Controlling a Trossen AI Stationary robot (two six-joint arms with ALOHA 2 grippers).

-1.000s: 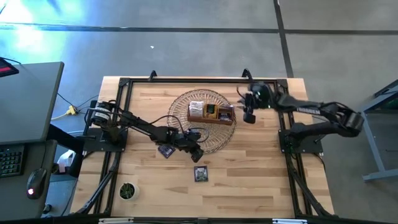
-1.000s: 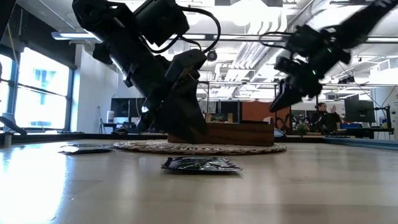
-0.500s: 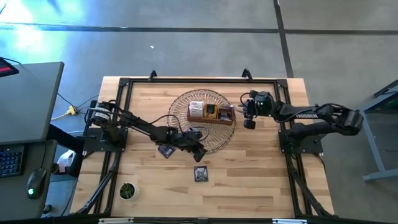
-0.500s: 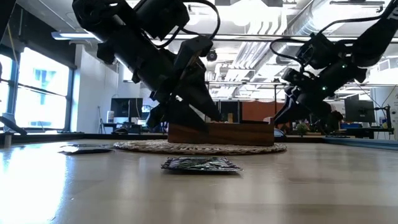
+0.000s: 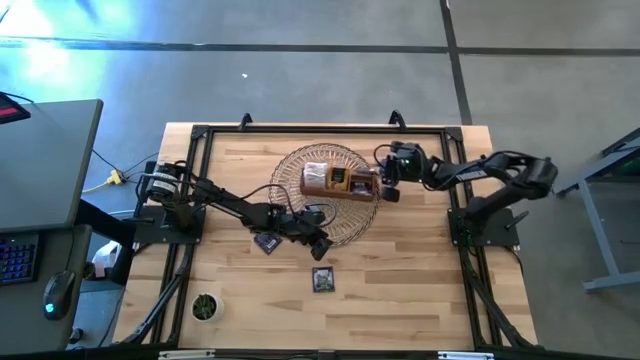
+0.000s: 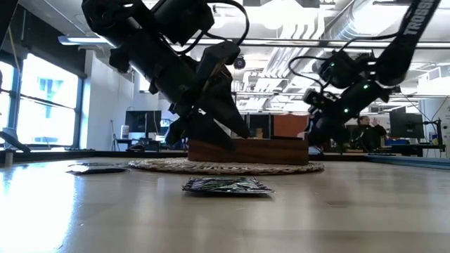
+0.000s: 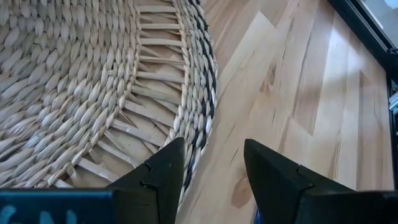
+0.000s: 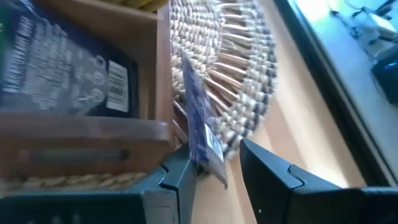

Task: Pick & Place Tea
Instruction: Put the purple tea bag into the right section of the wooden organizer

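On the woven basket [image 5: 300, 160] at mid-table stands the wooden box [image 5: 340, 190], whose compartments already hold several tea sachets: a pale one [image 5: 316, 174] at one end and darker ones beside it. One of these, a dark sachet with a printed barcode [image 8: 68, 78], lies flat in the compartment nearest the right arm.

The right gripper [image 5: 390, 188] hangs at the basket's edge, just beside the box's end wall. Its fingers stand apart. A blue-purple sachet [image 8: 200, 127] stands edge-on between them, close against one finger and the box wall. The gap looks too wide for a grip, so this sachet is judged released or not yet grasped. It lies outside the compartment, over the basket's weave.

The left gripper [image 5: 320, 243] hovers at the basket's rim on the side away from the box, low over the weave. Its fingers are spread and nothing is held; the left wrist view shows only rim and bare table between them.

Two sachets lie off the basket on the table. A dark one [image 5: 323, 280] is a little beyond the rim past the left gripper, and a second dark one [image 5: 266, 241] is just off the rim beneath the left arm.

Judged state of the task: partly done. Several sachets are boxed. The two loose sachets and the one at the box wall remain. The nearer loose sachet is the likely next target for the left arm.
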